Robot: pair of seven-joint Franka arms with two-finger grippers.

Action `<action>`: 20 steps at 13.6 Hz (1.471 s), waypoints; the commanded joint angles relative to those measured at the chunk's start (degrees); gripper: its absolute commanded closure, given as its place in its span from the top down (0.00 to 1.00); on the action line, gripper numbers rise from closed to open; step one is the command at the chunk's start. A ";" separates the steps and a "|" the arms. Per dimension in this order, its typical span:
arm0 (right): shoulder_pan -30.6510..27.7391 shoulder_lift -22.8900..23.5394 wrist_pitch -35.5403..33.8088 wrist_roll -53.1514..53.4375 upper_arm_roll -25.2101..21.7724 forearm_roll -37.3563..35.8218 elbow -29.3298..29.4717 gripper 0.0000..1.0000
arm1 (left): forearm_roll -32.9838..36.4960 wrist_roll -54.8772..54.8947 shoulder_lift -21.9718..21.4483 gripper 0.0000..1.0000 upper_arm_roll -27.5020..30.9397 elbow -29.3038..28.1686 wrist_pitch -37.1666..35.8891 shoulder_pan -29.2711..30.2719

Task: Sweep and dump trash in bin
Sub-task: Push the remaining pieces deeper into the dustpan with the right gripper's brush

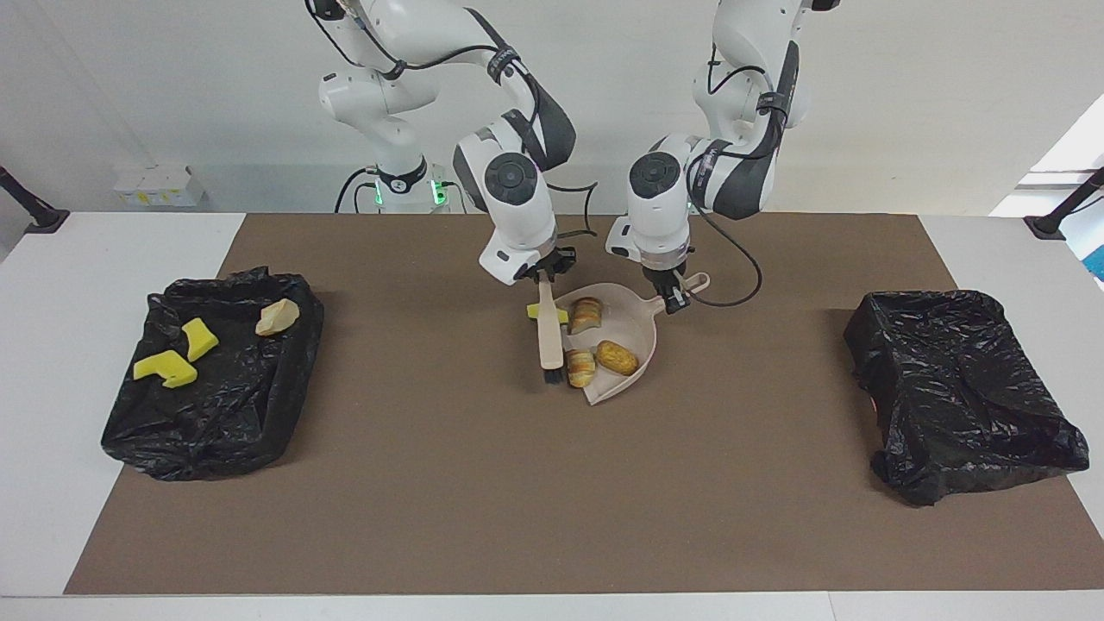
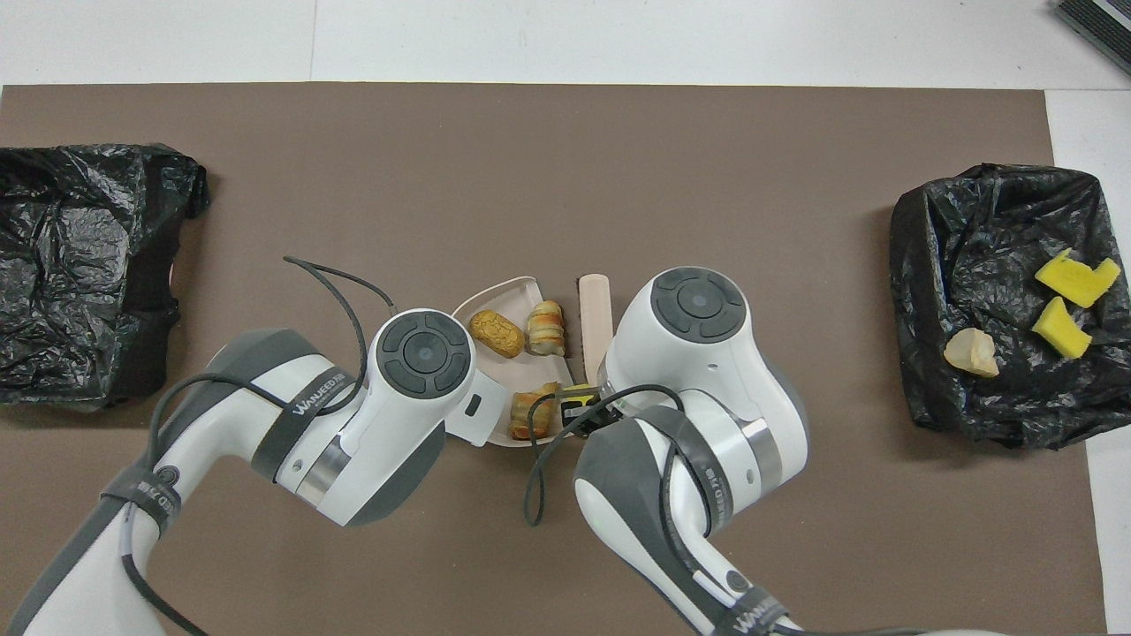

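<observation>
One yellow sponge chunk (image 1: 535, 311) not yet swept into the dustpan (image 1: 636, 328)

Nearest the robots, the brush (image 1: 548, 338) is clamped by the right end effector (image 1: 543, 280) and the dustpan's handle by the left end effector (image 1: 673, 302). The chunk lies at the pan's mouth against the brush, and three bread lumps (image 1: 617, 356) are already inside. The pan is best kept flat and the bristles low. Three pieces (image 1: 177, 369) lie in the bin (image 1: 216, 418) at the right arm's end of the table.

brown mat (image 1: 552, 483), white table (image 1: 103, 250)

A white tabletop (image 1: 52, 285) carries a broad brown mat (image 1: 517, 500). A plain white wall (image 1: 172, 86) rises at the tabletop's robot end. Black clamp posts (image 1: 26, 207) stand at two tabletop corners; daylight falls beside one.
</observation>
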 commanded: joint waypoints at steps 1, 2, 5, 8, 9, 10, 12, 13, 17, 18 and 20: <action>-3.06 -3.85 -5.28 -0.12 0.17 1.38 0.14 0.00 | 0.31 3.11 -0.62 0.00 0.41 0.40 -1.20 -0.29; -4.12 -4.55 -7.13 -0.12 0.08 1.12 0.14 0.00 | 0.57 3.37 -0.79 0.00 0.41 0.40 -2.17 -0.55; -4.83 -7.80 -7.33 -0.29 0.08 0.67 -5.28 0.00 | 0.84 6.53 -1.49 0.00 0.24 -0.12 -4.11 -1.17; -4.48 -11.15 -1.62 -0.03 0.17 1.29 -13.03 0.00 | 0.84 6.53 -1.58 0.00 0.24 -0.48 -3.93 -1.35; -3.61 -10.63 -0.65 0.67 0.26 1.38 -14.44 0.00 | 0.84 6.53 -1.76 0.00 0.15 -1.00 -3.93 -1.35; -2.03 -10.10 2.14 0.76 0.26 1.46 -15.50 0.00 | 0.84 6.53 -2.11 0.00 0.15 -1.53 -3.67 -1.35; -0.27 -8.79 4.63 2.08 0.26 2.69 -16.21 0.00 | 0.84 6.45 -2.20 0.00 0.15 -1.71 -3.32 -1.43; 0.61 -7.48 4.81 2.17 0.34 3.48 -15.77 0.00 | 0.84 6.45 -2.20 0.00 0.15 -1.71 -3.23 -1.43; 7.55 -3.34 14.20 2.43 0.43 9.26 -14.55 0.00 | 0.75 6.27 -2.20 0.00 0.15 -1.71 -3.05 -1.35; 8.17 -2.98 14.73 2.87 0.43 11.46 -13.67 0.00 | 0.75 6.27 -2.20 0.00 0.15 -1.71 -3.14 -1.35; 8.53 -1.67 15.09 5.32 0.52 12.36 -10.95 0.00 | 0.75 6.36 -2.20 0.00 0.06 -1.80 -2.53 -1.35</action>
